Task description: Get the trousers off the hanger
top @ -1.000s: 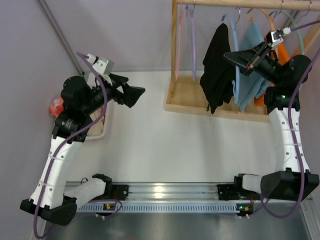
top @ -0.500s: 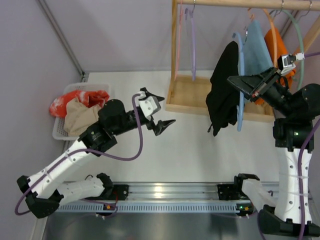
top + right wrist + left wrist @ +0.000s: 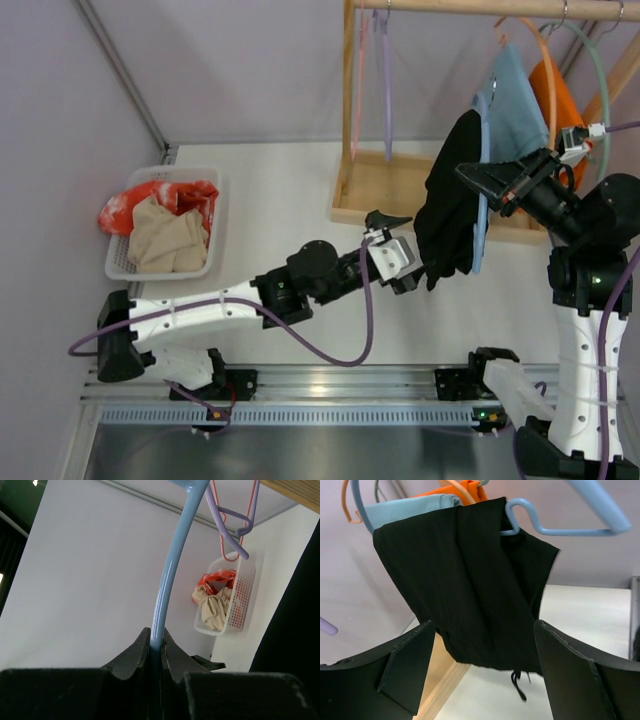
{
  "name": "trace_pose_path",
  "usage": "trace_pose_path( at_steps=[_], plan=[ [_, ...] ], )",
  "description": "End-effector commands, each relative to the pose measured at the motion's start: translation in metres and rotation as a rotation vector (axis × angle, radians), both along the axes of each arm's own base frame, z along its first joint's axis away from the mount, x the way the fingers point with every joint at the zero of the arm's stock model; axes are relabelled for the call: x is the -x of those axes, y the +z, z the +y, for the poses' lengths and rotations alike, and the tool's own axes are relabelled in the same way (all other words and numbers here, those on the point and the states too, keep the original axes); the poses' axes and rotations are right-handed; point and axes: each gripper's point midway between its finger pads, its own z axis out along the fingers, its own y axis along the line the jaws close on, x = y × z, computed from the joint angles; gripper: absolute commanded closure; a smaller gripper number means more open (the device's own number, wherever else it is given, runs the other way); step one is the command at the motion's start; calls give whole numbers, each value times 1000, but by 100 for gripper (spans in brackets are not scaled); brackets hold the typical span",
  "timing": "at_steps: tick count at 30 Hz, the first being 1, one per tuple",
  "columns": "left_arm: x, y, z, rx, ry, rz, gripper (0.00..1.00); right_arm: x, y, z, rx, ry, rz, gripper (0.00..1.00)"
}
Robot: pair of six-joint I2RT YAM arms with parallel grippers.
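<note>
While my right claw pinches the hanger, its two fingers pressed together on the thin light blue plastic, my left claw is stretched out across the table with its fingers spread wide. My right wrist view shows that grip plainly: the hanger's blue rod rises straight out of the shut fingertips of my right claw.

From the overhead view, the trousers are draped over the hanger, a dark floppy mass hanging clear of the rail in front of the wooden rack. Their lower edge is just beside my left claw, though I cannot tell whether we touch. My left wrist view looks up between the spread fingers of my left claw at the trousers, folded over the hanger's bar, with a thin drawstring dangling from the hem. Nothing sits between those fingers.

Behind the trousers hang a light blue cloth and an orange cloth. A purple hanger hangs further left on the rail. Well apart, at the table's left side, a white basket holds red and beige cloths.
</note>
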Motion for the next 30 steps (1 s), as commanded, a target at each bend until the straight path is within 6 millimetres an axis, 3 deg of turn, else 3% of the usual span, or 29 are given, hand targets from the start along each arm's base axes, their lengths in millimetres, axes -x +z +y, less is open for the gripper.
trace_pose_path(
  at_steps=[1, 7, 20, 27, 30],
  plan=[
    [-20, 58, 2, 220, 130, -21, 15, 27, 45, 0, 35, -14, -210, 100],
    [-22, 59, -16, 236, 125, 3, 16, 28, 49, 1, 20, -6, -225, 100],
    [-20, 80, -30, 293, 104, 36, 16, 29, 49, 2, 1, 4, -257, 100],
    [-23, 71, -42, 268, 110, 28, 16, 30, 53, 2, -3, 10, -266, 100],
    [-38, 62, -42, 257, 192, 43, 16, 34, 55, 4, -2, 22, -273, 100]
  ],
)
